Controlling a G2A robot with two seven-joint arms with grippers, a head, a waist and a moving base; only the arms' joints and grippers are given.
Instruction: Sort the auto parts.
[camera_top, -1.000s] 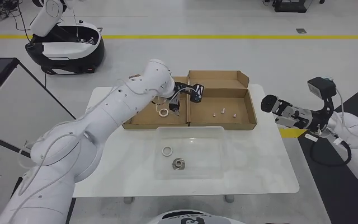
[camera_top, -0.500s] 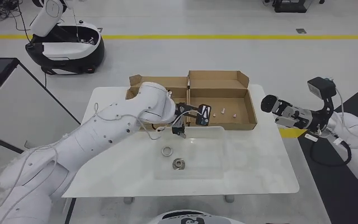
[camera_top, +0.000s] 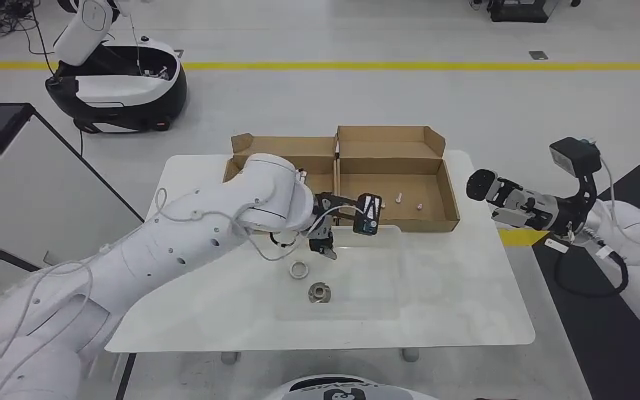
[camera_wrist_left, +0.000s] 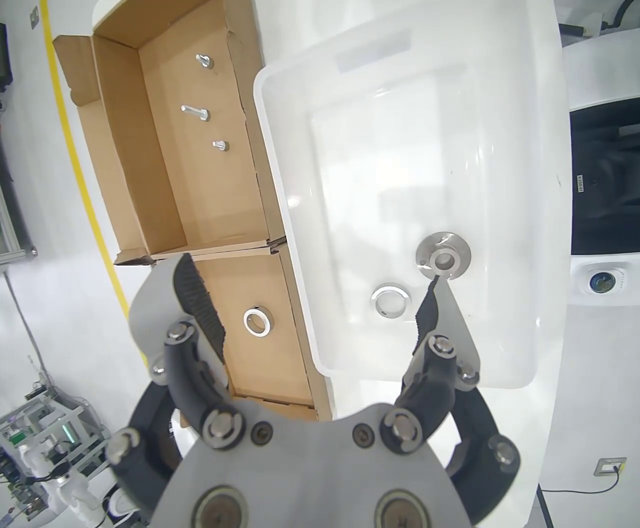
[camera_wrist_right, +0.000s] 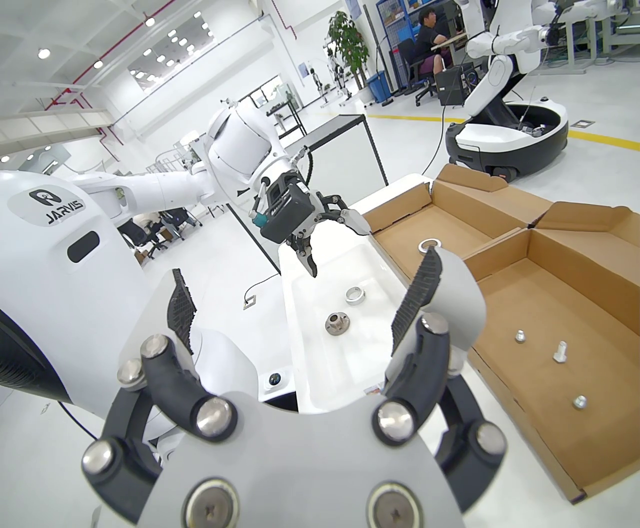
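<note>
My left gripper (camera_wrist_left: 310, 280) hangs with its jaws wide apart and nothing between them, above the side of the clear plastic bin (camera_top: 400, 285) that lies against the cardboard. In the left wrist view 1 finger sits over the left brown cardboard box (camera_wrist_left: 260, 370) and the other over the bin. Inside the bin lie 2 parts, close together but apart: a plain silver metal ring (camera_wrist_left: 391, 300) and a round silver flanged hub with a centre hole (camera_wrist_left: 443, 259).

A 2nd silver ring (camera_wrist_left: 257, 320) lies flat on the floor of the left box. The right brown cardboard box (camera_top: 390, 140), touching the left one, holds 3 small silver bolts (camera_wrist_left: 196, 113), spaced apart in a loose row.

My right gripper (camera_wrist_right: 306, 262) is also spread open and empty, held off the right edge of the white table (camera_top: 470, 300), well apart from the boxes.
</note>
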